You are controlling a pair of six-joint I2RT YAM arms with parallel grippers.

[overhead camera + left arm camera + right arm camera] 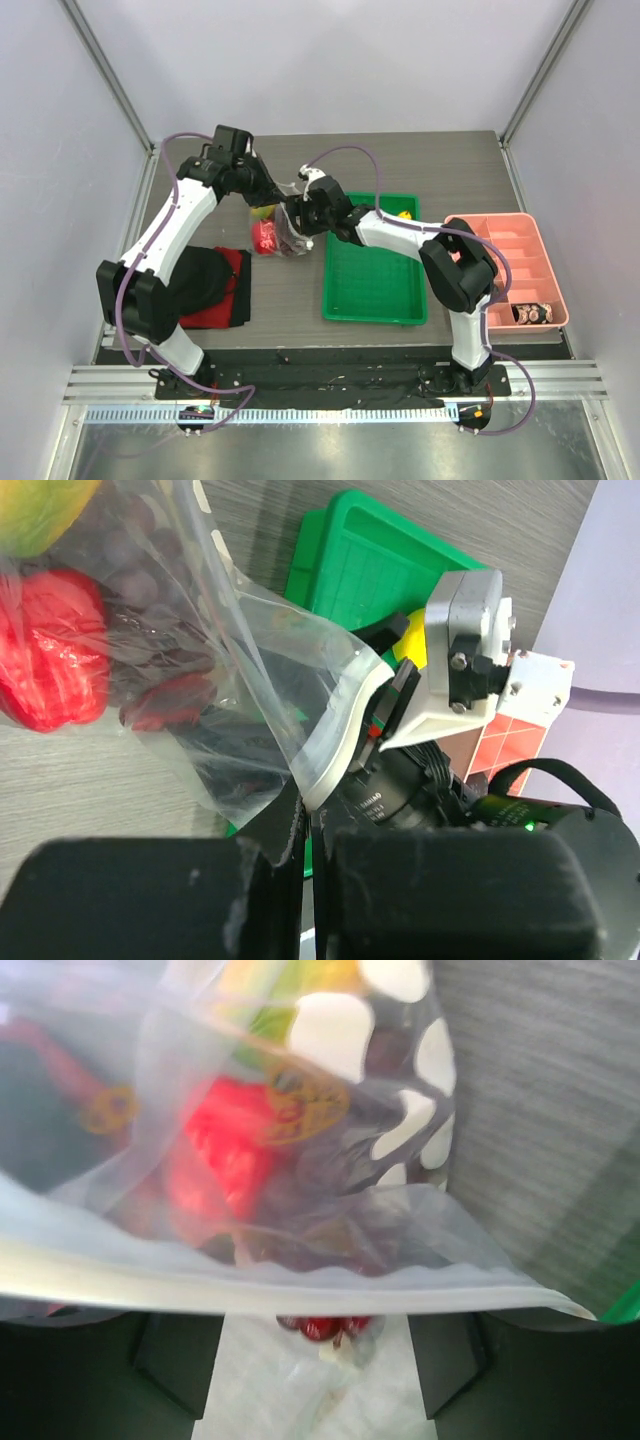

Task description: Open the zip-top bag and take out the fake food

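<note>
The zip-top bag (280, 235) hangs between my two grippers above the table. It holds the fake food: a yellow piece (262, 212), a glossy red piece (265, 238) and a dark grape cluster (293, 243). My left gripper (272, 200) is shut on the bag's white zip strip (335, 730), as the left wrist view (308, 810) shows. My right gripper (298, 218) is at the bag's mouth. In the right wrist view (315, 1325) its fingers (180, 1360) stand apart, and the zip strip (300, 1285) runs across in front of them. The red piece (225, 1150) and grapes (325, 1328) show through the plastic.
A green tray (375, 275) lies right of the bag with a small yellow item (404, 213) at its far edge. A pink divided bin (510, 265) with small dark lumps (530, 313) stands at the right. A red and black cloth (215, 285) lies at the left.
</note>
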